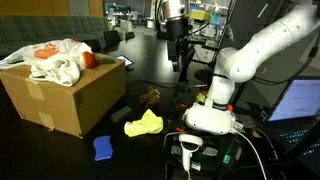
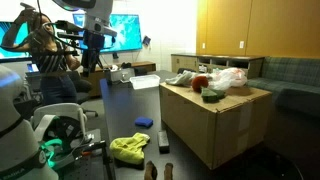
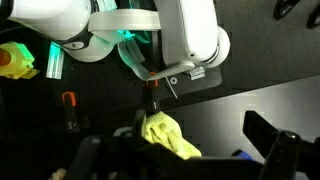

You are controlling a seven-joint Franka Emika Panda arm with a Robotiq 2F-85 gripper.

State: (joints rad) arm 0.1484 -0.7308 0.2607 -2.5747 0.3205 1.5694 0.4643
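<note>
My gripper [image 1: 179, 52] hangs high above the dark table, far from everything on it; it also shows in an exterior view [image 2: 94, 48]. In the wrist view its fingers [image 3: 185, 150] stand wide apart with nothing between them. Far below lies a crumpled yellow cloth [image 3: 168, 135], which shows on the table in both exterior views [image 1: 143, 124] [image 2: 128, 149]. A blue sponge [image 1: 102, 148] [image 2: 144, 122] lies near the cloth. An orange-handled tool [image 3: 152, 92] lies just beyond the cloth in the wrist view.
A large closed cardboard box [image 1: 65, 98] [image 2: 215, 118] has white bags and a green item on top. The robot's white base [image 1: 210, 115] stands next to the cloth. A small brown object [image 1: 150, 96] lies by the box. A laptop [image 1: 300, 100] sits at the edge.
</note>
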